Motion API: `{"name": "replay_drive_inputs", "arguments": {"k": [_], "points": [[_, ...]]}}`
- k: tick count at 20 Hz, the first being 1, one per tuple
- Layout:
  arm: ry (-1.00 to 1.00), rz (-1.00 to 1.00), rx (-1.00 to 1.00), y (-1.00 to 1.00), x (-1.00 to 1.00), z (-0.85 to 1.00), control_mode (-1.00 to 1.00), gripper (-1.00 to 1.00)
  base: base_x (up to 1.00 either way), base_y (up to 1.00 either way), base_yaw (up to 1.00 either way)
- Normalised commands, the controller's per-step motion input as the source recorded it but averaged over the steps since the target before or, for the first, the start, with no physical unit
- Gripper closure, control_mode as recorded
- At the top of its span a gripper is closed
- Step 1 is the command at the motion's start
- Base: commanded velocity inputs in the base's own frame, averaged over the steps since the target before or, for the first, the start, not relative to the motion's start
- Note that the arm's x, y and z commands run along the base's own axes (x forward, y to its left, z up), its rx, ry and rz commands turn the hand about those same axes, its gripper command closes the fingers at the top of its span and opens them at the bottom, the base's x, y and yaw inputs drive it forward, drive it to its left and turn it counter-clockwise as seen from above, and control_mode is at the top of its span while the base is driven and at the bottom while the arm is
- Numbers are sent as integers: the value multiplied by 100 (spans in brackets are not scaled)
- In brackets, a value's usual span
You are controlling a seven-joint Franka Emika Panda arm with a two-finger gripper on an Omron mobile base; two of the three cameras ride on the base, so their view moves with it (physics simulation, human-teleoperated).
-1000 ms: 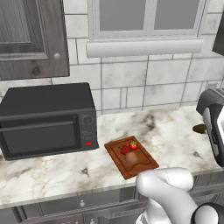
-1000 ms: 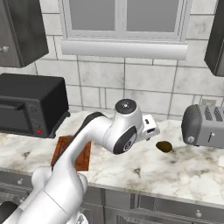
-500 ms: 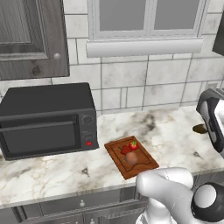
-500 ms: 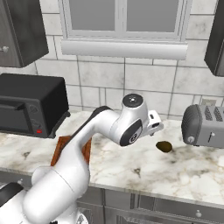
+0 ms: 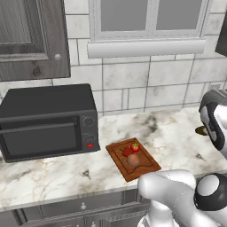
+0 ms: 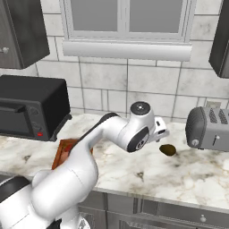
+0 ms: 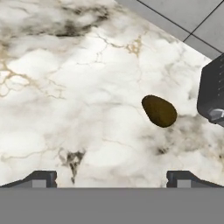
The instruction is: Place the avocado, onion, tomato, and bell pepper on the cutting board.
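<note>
While the gripper (image 7: pixel 111 177) hangs with jaws wide apart and empty, the dark brown-green oval avocado (image 7: pixel 159 110) lies ahead of it on the marbled white table (image 7: pixel 65 87) — slightly toward its right fingertip, beside a grey toaster (image 7: pixel 213 89).

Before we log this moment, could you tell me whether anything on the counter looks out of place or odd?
Only the avocado: it lies alone on the marble counter near the toaster, far from the cutting board, where the tomato, bell pepper and onion already sit. Nothing looks spilled or damaged. The open gripper hangs above the counter, empty.
</note>
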Motion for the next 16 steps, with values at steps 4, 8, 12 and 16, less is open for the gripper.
{"name": "replay_drive_inputs", "arguments": {"k": [4,8,12,16], "points": [[0,0,0,-13,33,-3,-100,-100,0,0,0],[0,0,0,-13,29,0,-100,-100,0,0,0],[0,0,0,-13,24,0,-100,-100,0,0,0],[1,0,0,-5,21,-3,-100,-100,0,0,0]]}}
